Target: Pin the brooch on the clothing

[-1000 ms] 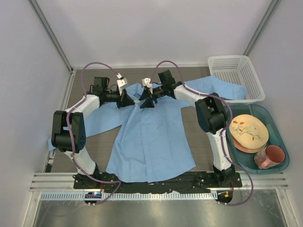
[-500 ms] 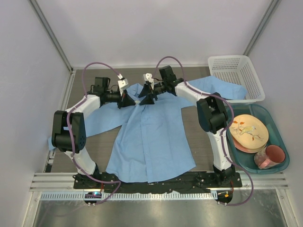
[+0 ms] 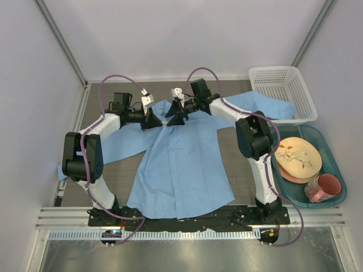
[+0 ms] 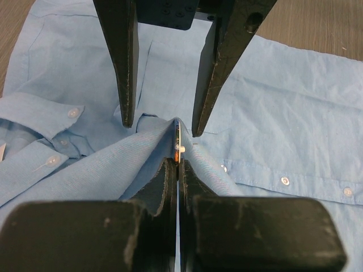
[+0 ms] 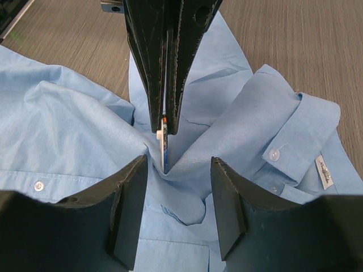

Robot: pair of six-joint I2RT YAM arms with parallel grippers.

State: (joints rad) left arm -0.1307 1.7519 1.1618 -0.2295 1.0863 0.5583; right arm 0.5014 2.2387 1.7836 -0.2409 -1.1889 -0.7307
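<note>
- Between the tips of my left gripper [image 4: 173, 164] sits the brooch [image 4: 177, 143], held edge-on. The jaws are pressed together on it with no gap showing.
- Directly ahead of that grip, my right gripper [image 5: 180, 164] stands with its fingers apart, one on either side of the brooch. I cannot confirm that they touch anything.
- Under and against the brooch, the shirt [image 4: 283, 107] is drawn up into a ridge near the collar [image 5: 295, 130]. Whether cloth is also caught in the left grip, I cannot tell.
- Step in hand, in my judgement: fastening. The brooch is at the cloth but is not shown fixed to it.
- Next move calls for the right fingers to close squarely on the raised fold or the brooch's far face without dragging the thin fabric, while the left holds steady. Clearance on each side is slight.
- Brooch as seen: a thin disc on edge with a dark rim and a small orange-and-pale spot at its middle. Its face and any pin are hidden from both wrist views.
- Shirt as seen: light blue, thin and buttoned, lying spread out beyond the ridge.
</note>
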